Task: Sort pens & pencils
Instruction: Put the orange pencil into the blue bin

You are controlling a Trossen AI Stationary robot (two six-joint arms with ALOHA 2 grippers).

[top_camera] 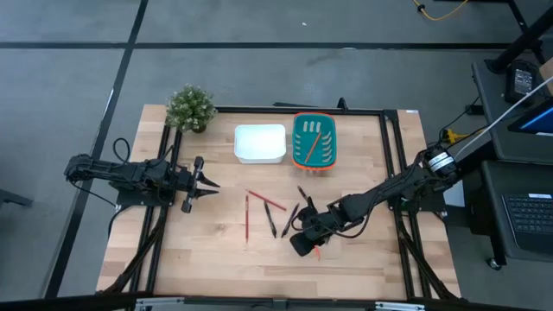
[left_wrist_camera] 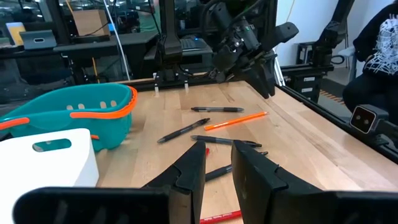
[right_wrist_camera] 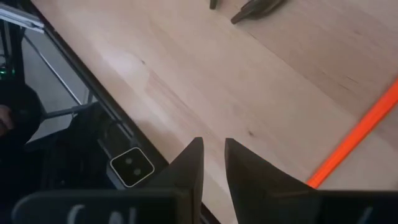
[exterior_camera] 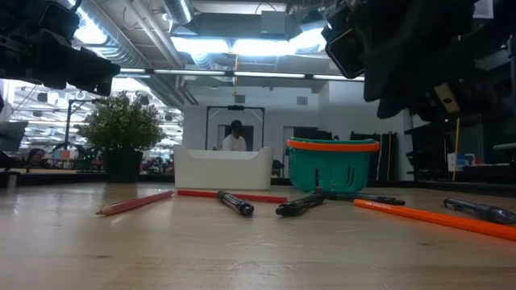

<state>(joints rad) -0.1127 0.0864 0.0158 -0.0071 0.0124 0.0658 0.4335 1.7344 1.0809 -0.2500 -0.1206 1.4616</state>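
Basket (top_camera: 313,142): teal with an orange rim, far side of the table, right of centre. One orange pencil (top_camera: 312,142) already lies in it, so one item looks sorted.
Tray (top_camera: 260,143): white, just left of the basket; it looks empty from above, so no pen appears sorted yet.
Pencils (top_camera: 246,217): two red ones lie loose mid-table, one running near to far, the other slanted just to its right. An orange one (right_wrist_camera: 354,140) lies on the wood under the right gripper.
Pens (top_camera: 290,219): about four dark sticks are scattered on the wood right of the red pencils, none in a container.
Right gripper (top_camera: 301,246): low over the near-right part of the table, beside the pens. Its fingers (right_wrist_camera: 190,167) stand a narrow gap apart with nothing between them; the orange pencil lies beside them, not grasped.
Left gripper (top_camera: 210,185): waits left of the loose items, pointing right, its fingers slightly parted and holding nothing.
Plant (top_camera: 190,107): far left corner, out of the way.
Progress: early, in my judgement. One pencil is placed; three pencils and all the pens are left.
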